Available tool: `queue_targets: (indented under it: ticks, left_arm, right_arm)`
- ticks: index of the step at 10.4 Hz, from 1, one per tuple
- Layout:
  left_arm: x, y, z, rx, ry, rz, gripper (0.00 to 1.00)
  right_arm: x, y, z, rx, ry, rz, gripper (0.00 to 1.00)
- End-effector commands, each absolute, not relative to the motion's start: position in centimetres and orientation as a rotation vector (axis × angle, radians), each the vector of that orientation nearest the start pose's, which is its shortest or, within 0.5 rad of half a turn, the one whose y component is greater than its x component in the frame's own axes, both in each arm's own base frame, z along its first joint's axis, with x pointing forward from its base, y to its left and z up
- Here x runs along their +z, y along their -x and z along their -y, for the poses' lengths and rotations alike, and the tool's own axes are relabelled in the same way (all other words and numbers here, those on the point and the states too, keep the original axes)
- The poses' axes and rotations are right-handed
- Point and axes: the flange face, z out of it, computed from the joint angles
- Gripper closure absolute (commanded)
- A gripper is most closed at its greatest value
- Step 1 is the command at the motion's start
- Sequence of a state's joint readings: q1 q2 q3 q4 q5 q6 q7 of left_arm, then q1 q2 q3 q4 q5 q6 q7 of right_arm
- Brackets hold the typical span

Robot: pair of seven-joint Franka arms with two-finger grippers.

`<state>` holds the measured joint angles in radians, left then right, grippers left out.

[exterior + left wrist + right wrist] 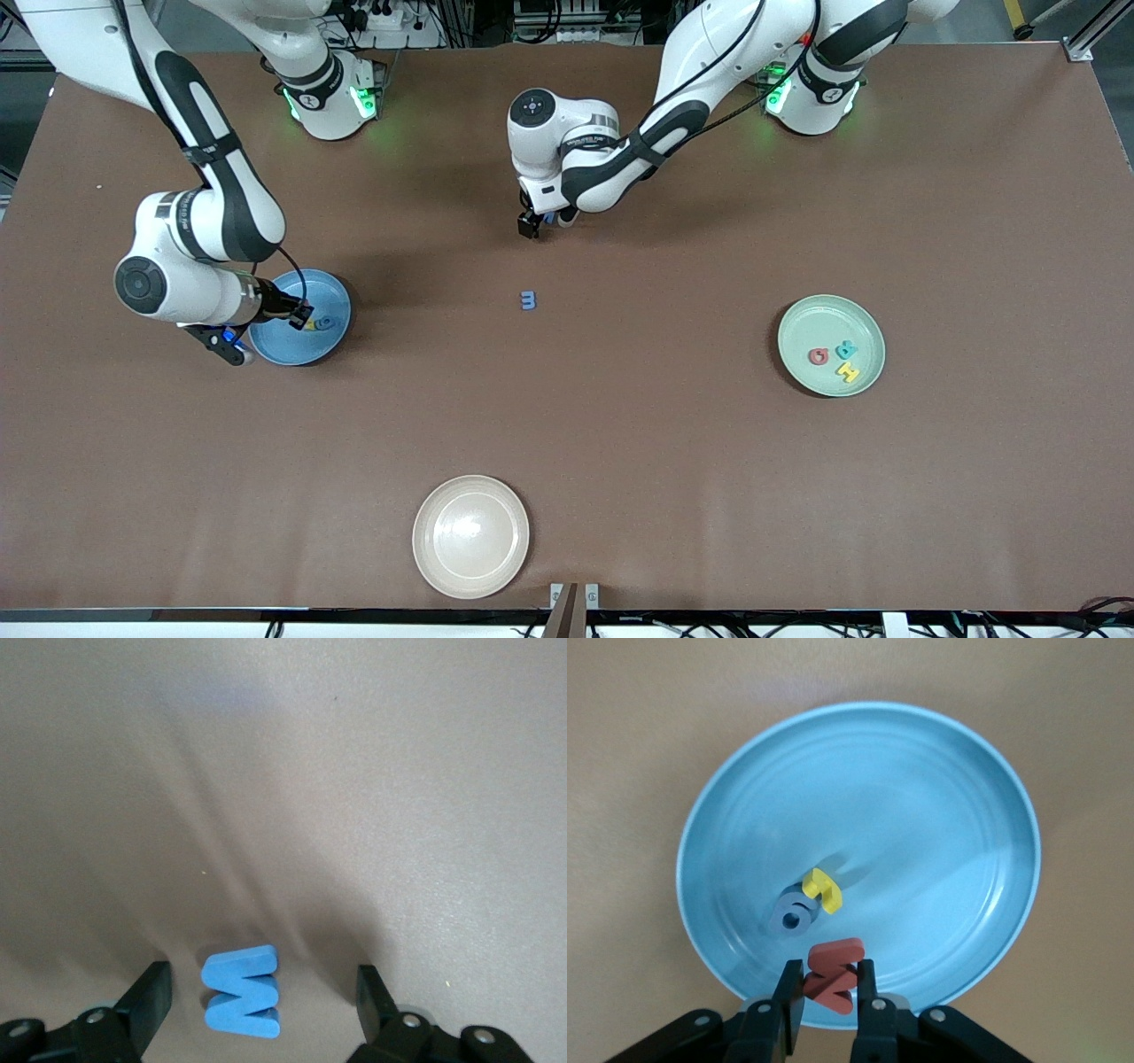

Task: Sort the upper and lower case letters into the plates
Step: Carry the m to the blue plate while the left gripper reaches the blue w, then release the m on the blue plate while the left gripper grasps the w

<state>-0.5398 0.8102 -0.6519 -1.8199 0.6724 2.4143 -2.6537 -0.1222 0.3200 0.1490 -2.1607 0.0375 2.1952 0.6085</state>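
I see my right gripper (830,992) at the frame's left pinching a red letter (833,974) over the blue plate (939,815); my left gripper (261,1010), upper centre, is spread around a blue letter (241,990) on the table (354,771)

blue plate (301,350): holds yellow letter (822,889), grey-blue letter (794,914)
mint plate (831,306): three letters
blue letter (529,300): flat on table

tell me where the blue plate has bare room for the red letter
Most of the blue plate is bare. It is crowded only by the yellow letter and blue letter, beside the red letter in the right gripper.
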Motion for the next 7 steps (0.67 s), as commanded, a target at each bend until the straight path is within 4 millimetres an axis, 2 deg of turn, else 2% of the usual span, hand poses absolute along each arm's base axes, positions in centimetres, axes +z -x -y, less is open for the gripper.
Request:
queue_targets:
  ticks: [1,2,3,4,6,7]
  left_arm:
    - [16.3,-26.1,58.5,0.003,2.701,1.672,0.46]
    - [16.3,-26.1,58.5,-0.004,2.714,1.656,0.67]
    - [16.3,-26.1,58.5,-0.026,2.738,1.630,0.93]
    - [16.3,-26.8,58.2,-0.034,2.740,1.635,1.00]
    - [17.5,-28.4,57.6,-0.076,2.790,1.547,1.00]
    - [18.5,-30.3,56.7,-0.127,2.785,1.496,1.00]
  right_arm:
    - [23.3,-53.1,-1.7,0.454,2.996,-0.906,0.00]
    - [23.7,-53.4,-1.9,0.447,2.999,-0.894,0.00]
    - [24.6,-53.9,-2.5,0.478,3.009,-0.863,0.00]
    - [25.4,-54.4,-2.9,0.495,3.013,-0.847,0.00]
    - [26.5,-55.0,-6.0,0.470,3.047,-0.757,0.00]
    - [27.5,-55.7,-6.8,0.442,3.057,-0.714,0.00]
